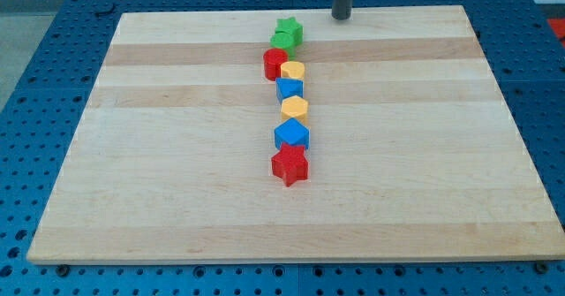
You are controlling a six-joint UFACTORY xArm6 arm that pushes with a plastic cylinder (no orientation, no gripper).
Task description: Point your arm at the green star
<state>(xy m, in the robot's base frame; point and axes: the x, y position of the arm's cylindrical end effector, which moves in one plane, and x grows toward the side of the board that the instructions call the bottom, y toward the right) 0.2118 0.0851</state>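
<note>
Counter (177, 199) is a pale wood board on a blue pegboard base (53, 13), all four edges in view. Blocks sit in one tight column near the middle, running from near the top edge downward: green star (287, 34), green block, red block (274, 64), yellow block (293, 72), blue block (290, 89), second yellow block (295, 110), second blue block (291, 136), red star (290, 165). Neighbours touch or nearly touch. Wide bare wood on the view's left, right and bottom; little room above the green star before the top edge.

Green star: top of the column, just beside the green block. No clear long axis; one point faces the view's top, roughly.

My tip (342, 17) rests at the top edge, to the view's right of the green star, apart from it. No jaws here, just a rod, so no jaw state to tell.
</note>
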